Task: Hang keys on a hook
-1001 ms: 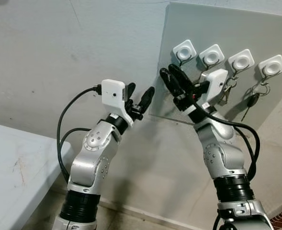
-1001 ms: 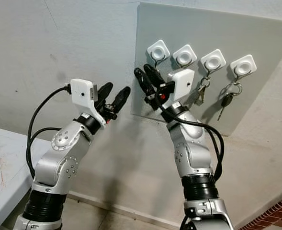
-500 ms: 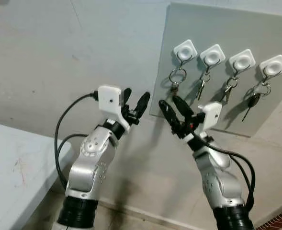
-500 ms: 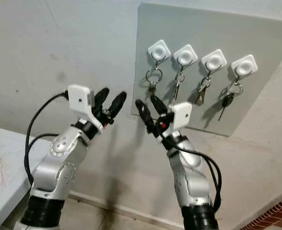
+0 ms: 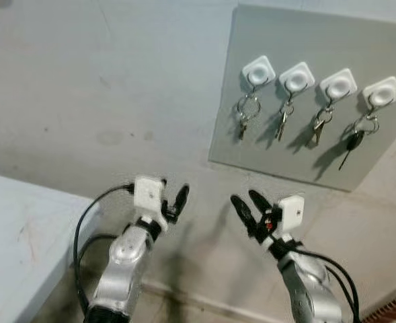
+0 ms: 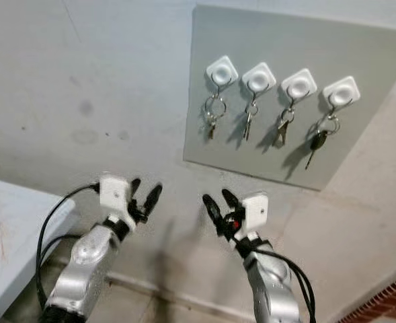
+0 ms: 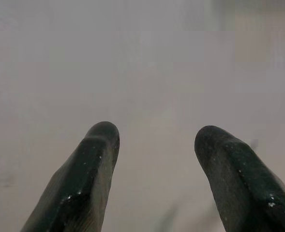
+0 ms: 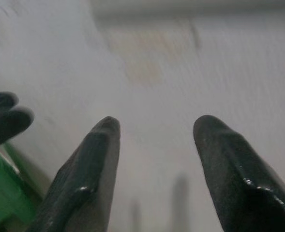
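Up on the pale plaster wall (image 5: pixel 103 81) hangs a flat grey rectangular board (image 5: pixel 298 101) carrying four white square hooks in a row. From the leftmost white hook (image 5: pixel 258 70) dangles a small bunch of metal keys on a ring (image 5: pixel 246 116), resting against the board. The second hook (image 5: pixel 296 79) holds a second set of keys (image 5: pixel 282 122), the third hook (image 5: pixel 338 87) another set of metal keys (image 5: pixel 319 126), and the fourth hook (image 5: pixel 382 94) a black-headed key on a ring (image 5: pixel 354 141). Both silver arms are raised in front of the wall, well below the board. The left gripper (image 5: pixel 173 202) has its black fingers (image 7: pixel 91 169) spread apart and grasping nothing, pointed at bare wall. The right gripper (image 5: pixel 250 207) sits just beside it, its black fingers (image 8: pixel 96 164) likewise released and empty, also facing the wall. At the robot's left, the corner of a white table (image 5: pixel 23 235) shows, with the black cable (image 5: pixel 82 235) of the left arm looping beside its edge.
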